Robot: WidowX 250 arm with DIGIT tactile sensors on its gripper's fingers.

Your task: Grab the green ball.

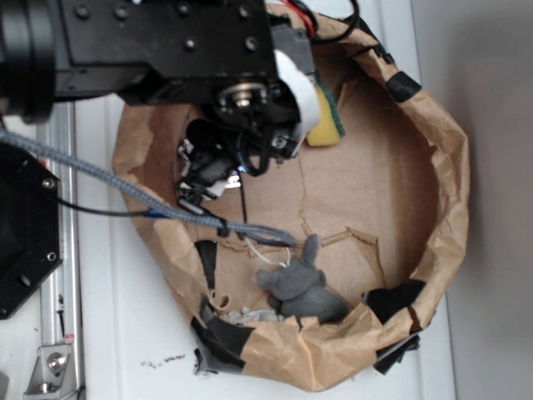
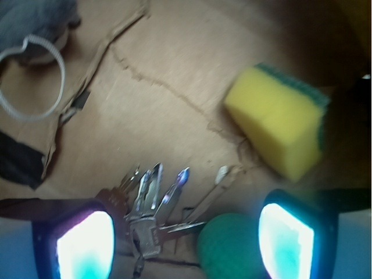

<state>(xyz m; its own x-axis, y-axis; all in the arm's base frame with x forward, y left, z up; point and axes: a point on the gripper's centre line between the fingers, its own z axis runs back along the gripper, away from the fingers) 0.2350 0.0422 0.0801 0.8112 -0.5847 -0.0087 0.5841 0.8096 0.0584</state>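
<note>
Between the two glowing fingers of the gripper, close under the wrist camera, sits the green ball, nearer one finger than the other and touching neither that I can tell. The jaws stand wide apart. Just beside the ball lies a splayed metal multi-tool, near enough to get caught in a closing grip. The ball looks matte and foam-like, so probably light and soft, giving under pressure without slipping; being round, it is best taken across its widest part, centred between the fingers. Farther off on the brown paper floor of the paper basin lies the yellow sponge, towards one wall. At the opposite rim rests a grey plush toy.
</note>
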